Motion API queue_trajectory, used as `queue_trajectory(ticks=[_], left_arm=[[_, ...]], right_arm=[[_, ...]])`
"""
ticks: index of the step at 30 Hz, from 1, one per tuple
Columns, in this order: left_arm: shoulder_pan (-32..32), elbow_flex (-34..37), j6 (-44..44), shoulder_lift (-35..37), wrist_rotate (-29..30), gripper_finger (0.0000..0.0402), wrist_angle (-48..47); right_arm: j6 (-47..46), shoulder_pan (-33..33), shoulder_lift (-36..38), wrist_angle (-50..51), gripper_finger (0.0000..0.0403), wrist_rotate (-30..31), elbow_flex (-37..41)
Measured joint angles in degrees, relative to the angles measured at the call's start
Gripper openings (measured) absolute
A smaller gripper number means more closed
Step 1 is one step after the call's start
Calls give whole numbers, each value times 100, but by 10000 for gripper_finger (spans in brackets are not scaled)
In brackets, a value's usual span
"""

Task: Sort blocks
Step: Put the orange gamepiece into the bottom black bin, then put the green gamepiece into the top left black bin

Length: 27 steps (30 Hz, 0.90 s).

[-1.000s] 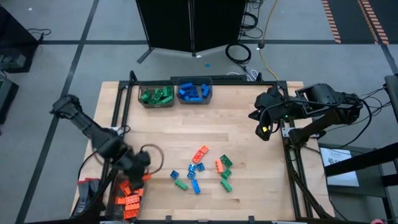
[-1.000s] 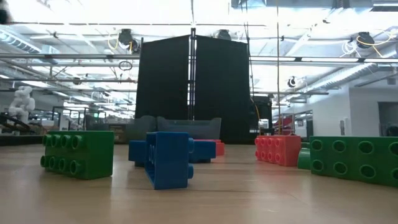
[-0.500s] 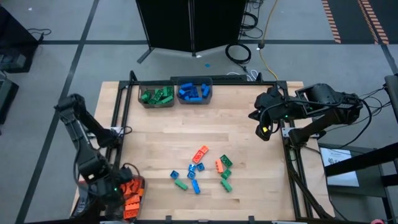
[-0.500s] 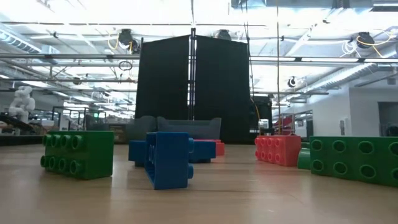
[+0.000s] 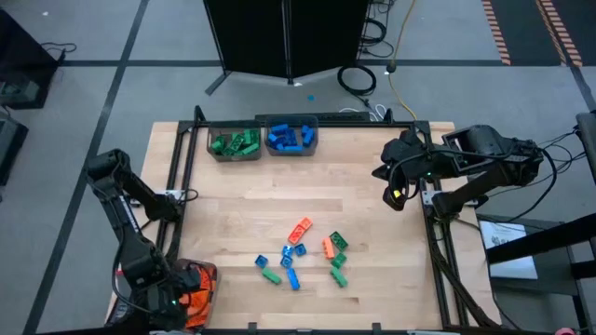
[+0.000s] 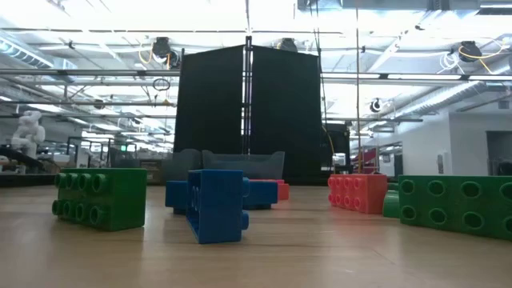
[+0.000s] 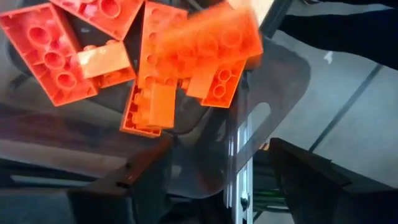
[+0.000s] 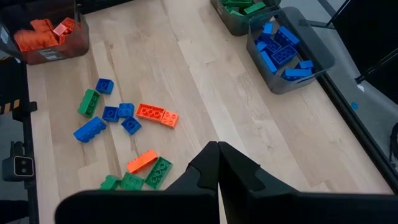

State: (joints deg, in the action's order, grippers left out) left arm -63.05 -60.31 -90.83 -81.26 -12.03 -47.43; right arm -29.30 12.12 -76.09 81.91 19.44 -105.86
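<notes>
Several loose orange [image 5: 299,229], blue [image 5: 291,277] and green [image 5: 337,276] blocks lie flat on the middle of the table; they also show in the right wrist view [image 8: 155,114] and the low view [image 6: 218,204]. My left gripper [image 5: 170,300] is over the orange bin [image 5: 207,275] at the table's near left corner. In the left wrist view my left gripper [image 7: 221,146] is open and empty above the orange blocks [image 7: 53,53] in the bin, and one orange block [image 7: 205,37] shows blurred over the rest. My right gripper [image 5: 396,195] [image 8: 217,149] is shut and empty at the table's right edge.
A bin of green blocks [image 5: 234,143] and a bin of blue blocks [image 5: 291,136] stand side by side at the far edge. A metal frame rail [image 5: 182,167] runs along the table's left side and another [image 5: 438,251] along its right side. Bare wood lies between the bins and the loose blocks.
My left gripper has gone from the table beside the loose blocks toward the near left corner and now hangs over the orange bin. The loose blocks and my right arm have kept still.
</notes>
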Motion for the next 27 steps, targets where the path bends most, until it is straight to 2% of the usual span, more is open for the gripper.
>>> queue_trajectory(ticks=[6,12,16,21,27], left_arm=[[172,0,-29,23,-102,271,-21],[650,0,37,275,-122,268,-42],[1105,-2,614,523,297,268,29],[1826,-5,2158,684,1366,268,405],[2665,-11,5035,561,2809,268,992]], right_arm=[[0,-1,0,-3,0,0,0],[1,-1,0,-2,0,-1,0],[22,-2,0,-2,0,-2,0],[24,-1,0,0,0,-4,0],[46,0,0,2,0,-4,0]])
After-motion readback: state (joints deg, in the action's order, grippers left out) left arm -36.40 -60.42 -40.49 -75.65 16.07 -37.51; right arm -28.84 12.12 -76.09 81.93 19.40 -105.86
